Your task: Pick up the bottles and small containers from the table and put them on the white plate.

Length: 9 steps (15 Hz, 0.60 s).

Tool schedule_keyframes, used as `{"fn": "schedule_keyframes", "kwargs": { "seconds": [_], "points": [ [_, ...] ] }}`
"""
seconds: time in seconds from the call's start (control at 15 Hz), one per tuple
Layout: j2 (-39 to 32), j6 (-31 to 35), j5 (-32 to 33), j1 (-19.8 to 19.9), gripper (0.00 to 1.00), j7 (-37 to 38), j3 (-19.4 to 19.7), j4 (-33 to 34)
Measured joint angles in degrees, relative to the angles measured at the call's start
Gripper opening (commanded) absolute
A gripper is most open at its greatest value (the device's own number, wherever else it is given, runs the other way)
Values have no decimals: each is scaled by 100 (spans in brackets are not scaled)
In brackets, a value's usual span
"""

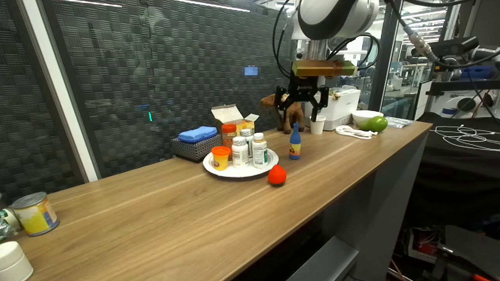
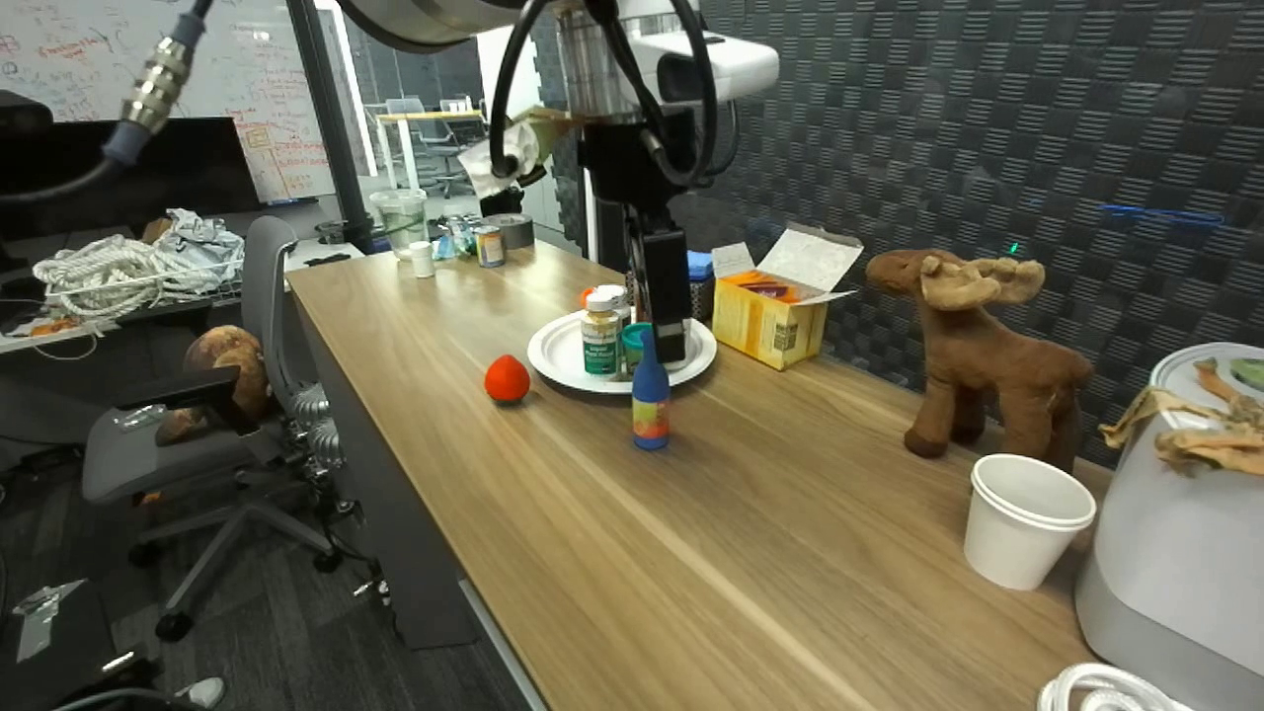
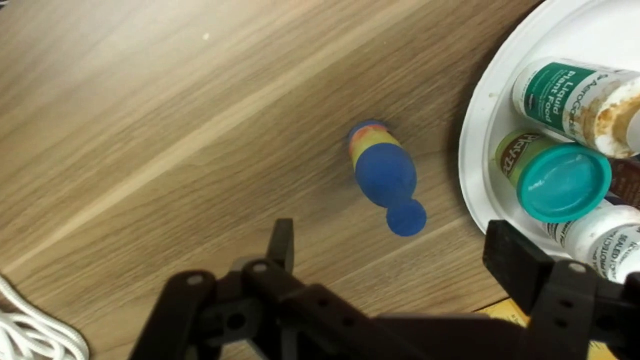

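Fingers (image 3: 515, 265) spread wide above the counter (image 3: 175, 150). Blue bottle (image 3: 385, 172) stands upright on it, apart from them, beside the white plate (image 3: 472, 150). Long axis vertical, neck up; in the wrist view the neck slants toward the gap between the fingers. Plate rim bounds one side; more room lies away from it, counter stretching to a coiled white cord (image 3: 55, 330). Red round object (image 1: 277, 175) sits near the plate, between it and the counter's long edge. Upright on the plate: plant-food bottle (image 3: 570, 95), "AeroG…", "Liquid Plant Food"; teal-lidded tub (image 3: 565, 182), "Play-Do…"; white bottle (image 3: 600, 227), "SEALED" on its cap. Blue bottle's label, yellow and red: too small to read.
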<state>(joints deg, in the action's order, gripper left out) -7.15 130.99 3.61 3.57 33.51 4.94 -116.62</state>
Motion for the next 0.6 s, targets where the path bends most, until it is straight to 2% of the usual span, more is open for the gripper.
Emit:
{"fn": "schedule_keyframes", "kwargs": {
  "seconds": [0.53,0.6],
  "points": [
    [-160,22,-55,-12,5,-22,-2,73],
    [-159,22,-55,-19,4,-22,-2,75]
  ]
}}
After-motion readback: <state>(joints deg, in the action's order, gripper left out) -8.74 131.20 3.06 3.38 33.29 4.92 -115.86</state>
